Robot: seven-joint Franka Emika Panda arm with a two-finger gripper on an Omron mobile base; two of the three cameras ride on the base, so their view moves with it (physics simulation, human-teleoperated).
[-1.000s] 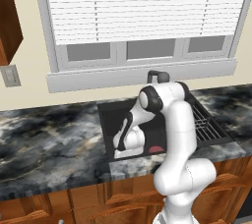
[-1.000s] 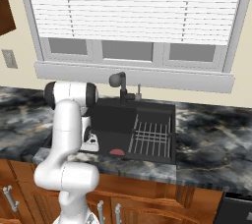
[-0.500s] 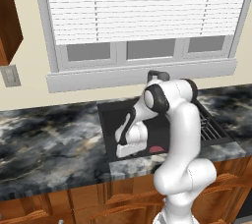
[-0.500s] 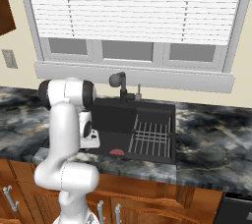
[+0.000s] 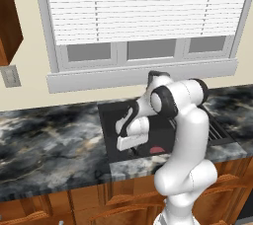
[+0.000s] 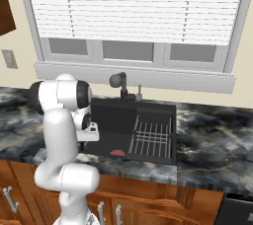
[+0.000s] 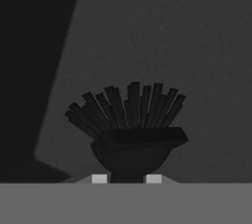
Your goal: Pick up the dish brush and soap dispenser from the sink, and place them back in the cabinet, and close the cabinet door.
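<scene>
In the hand view, the dish brush [image 7: 133, 139] shows as a dark head with splayed bristles, and my gripper [image 7: 126, 179] is shut on it at the base, above the dark floor of the sink [image 7: 172, 46]. In the base views the hand [image 5: 129, 137] hangs low over the left part of the black sink [image 5: 111, 115], with its fingers hidden behind the white hand. The soap dispenser is beside the faucet behind the sink. A piece of the reddish-brown cabinet [image 5: 10, 21] juts in at the top left; I cannot tell how the cabinet door stands.
A small reddish thing [image 5: 157, 150] lies on the sink floor to the right of the hand. A wire rack [image 6: 153, 137] fills the sink's right half, and a dark faucet [image 6: 119, 83] stands behind it. Marbled countertop [image 5: 49, 140] spreads to both sides, with wooden drawers below.
The jaws have closed the last bit onto the brush. The hand has shifted slightly in the sink's left part, and the reddish thing has stayed put.
</scene>
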